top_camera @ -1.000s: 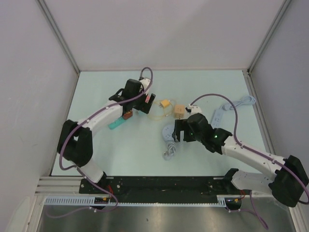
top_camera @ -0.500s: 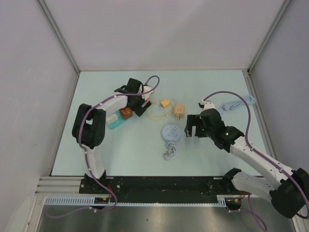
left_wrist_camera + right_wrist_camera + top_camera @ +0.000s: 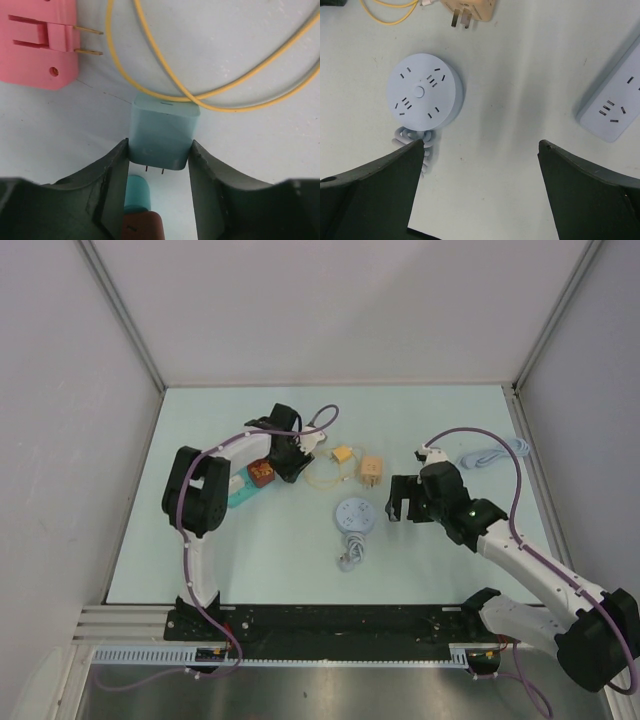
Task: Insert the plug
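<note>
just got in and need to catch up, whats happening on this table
The left gripper has its fingers against both sides of a teal plug lying on the table. The right gripper hangs open above the table, near the round socket hub. No plug is in the hub yet.

The pale green table (image 3: 260, 560) carries a round blue socket hub (image 3: 353, 515) near its middle, with its pale cord (image 3: 350, 553) coiled on the near side. A tan plug (image 3: 371, 471) lies just beyond the hub, prongs toward it. Left of the tan plug lie a small yellow plug (image 3: 342, 454) and loops of yellow cable (image 3: 322, 478), which pass close to a teal charger block (image 3: 162, 135) and a pink two-prong plug (image 3: 40, 45); further left are a red-brown block (image 3: 263, 473) and a flat teal piece (image 3: 240, 497). On the right lies a pale blue power strip (image 3: 615, 107), its cable (image 3: 490, 455) bunched near the far right edge.
</note>
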You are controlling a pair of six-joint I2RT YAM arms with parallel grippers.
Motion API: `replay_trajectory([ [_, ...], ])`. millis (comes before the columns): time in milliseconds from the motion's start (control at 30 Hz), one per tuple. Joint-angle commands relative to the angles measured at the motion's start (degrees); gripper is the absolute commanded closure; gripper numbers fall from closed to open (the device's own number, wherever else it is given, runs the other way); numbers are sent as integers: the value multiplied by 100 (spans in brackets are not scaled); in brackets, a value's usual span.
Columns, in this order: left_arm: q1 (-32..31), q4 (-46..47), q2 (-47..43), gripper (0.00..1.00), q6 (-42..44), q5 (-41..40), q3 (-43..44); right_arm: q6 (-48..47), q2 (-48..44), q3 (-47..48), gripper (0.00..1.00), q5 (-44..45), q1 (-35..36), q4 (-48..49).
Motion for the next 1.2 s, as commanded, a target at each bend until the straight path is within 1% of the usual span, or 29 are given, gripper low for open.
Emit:
replay_trajectory([
  [0,9,-390,-92,59,132,438,239,-117,-154,48,0,-149,-28,-17],
  [67,9,-399,-250,69,79,640,222,-126,-216,48,0,-202,-37,-8],
  [100,-8,-356,-346,72,9,693,196,-117,-268,57,0,-263,-72,0],
  [200,-105,-119,-864,73,-105,781,3,41,-391,57,0,-544,-151,106],
  [233,-140,-31,-1153,73,-150,772,-85,111,-418,48,0,-797,-212,141],
  [333,-333,408,-1647,76,-422,1026,-436,383,-523,57,0,-887,-309,220],
  [367,-447,575,-2005,76,-518,1114,-698,436,-558,48,0,-905,-361,246],
  [500,-763,1374,-2737,76,-957,1273,-1289,629,-699,83,0,-1632,-590,361],
  [567,-1017,1542,-3044,76,-1029,1177,-1578,848,-752,118,0,-1775,-669,387],
  [733,-1475,1736,-3502,76,-1257,852,-2000,1192,-682,338,1,-2126,-670,282],
  [833,-2010,1938,-3810,76,-1345,746,-2282,1429,-664,452,5,-2285,-652,308],
  [900,-2205,2114,-3985,76,-1468,676,-2405,1587,-647,540,5,-2390,-634,326],
  [1033,-2775,2500,-4162,75,-1723,571,-2687,1842,-533,628,9,-2619,-573,413],
  [1167,-3119,2703,-4180,75,-1943,412,-2749,2027,-471,628,11,-2821,-494,633],
])
